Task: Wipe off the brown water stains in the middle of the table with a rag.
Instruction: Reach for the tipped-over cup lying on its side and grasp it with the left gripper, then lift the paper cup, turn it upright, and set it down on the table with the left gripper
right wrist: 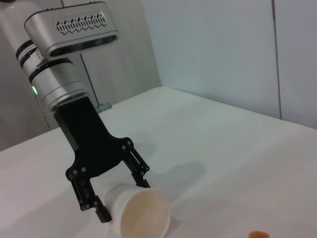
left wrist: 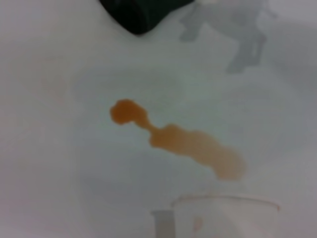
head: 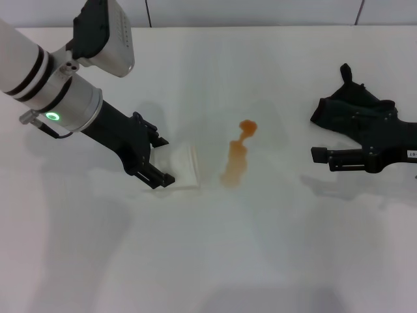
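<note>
**Nothing Legible Here**

I find no word, brand or number that I can read. A small white label sits on my right arm [head: 412,154] at the edge of the head view, its marks too small to make out. A green ring light [head: 52,117] glows on my left arm, carrying no characters.

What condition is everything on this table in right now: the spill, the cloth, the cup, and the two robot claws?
brown water stains: unwiped, still wet-looking streak mid-table.
rag: crumpled, lying by the right gripper, away from the stains.
paper cup: tipped on its side, empty-looking.
left gripper: open, fingers either side of the cup.
right gripper: low over the table, beside the rag.
</note>
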Robot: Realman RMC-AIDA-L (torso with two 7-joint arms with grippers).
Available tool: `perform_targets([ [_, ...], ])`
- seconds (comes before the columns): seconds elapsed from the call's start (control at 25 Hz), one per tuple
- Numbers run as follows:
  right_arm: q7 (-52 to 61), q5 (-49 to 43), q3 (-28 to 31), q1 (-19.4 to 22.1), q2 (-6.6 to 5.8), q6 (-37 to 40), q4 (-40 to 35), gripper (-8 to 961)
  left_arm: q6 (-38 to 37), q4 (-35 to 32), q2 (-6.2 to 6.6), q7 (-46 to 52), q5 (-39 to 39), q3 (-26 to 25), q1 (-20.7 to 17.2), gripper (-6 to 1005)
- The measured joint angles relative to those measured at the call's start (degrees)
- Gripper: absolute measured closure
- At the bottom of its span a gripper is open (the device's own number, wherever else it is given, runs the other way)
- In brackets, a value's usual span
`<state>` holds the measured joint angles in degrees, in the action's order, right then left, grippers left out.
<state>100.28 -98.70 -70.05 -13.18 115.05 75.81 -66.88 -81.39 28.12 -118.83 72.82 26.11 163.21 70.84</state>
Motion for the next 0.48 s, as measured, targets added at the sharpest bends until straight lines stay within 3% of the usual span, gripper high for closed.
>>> perform_targets([
  [0.48,0.0,0.0,0.1,0.0,0.00,-0.1,0.0,100,0.0,0.4,0.08,0.0,-0.8,-0.1,0.0,210],
])
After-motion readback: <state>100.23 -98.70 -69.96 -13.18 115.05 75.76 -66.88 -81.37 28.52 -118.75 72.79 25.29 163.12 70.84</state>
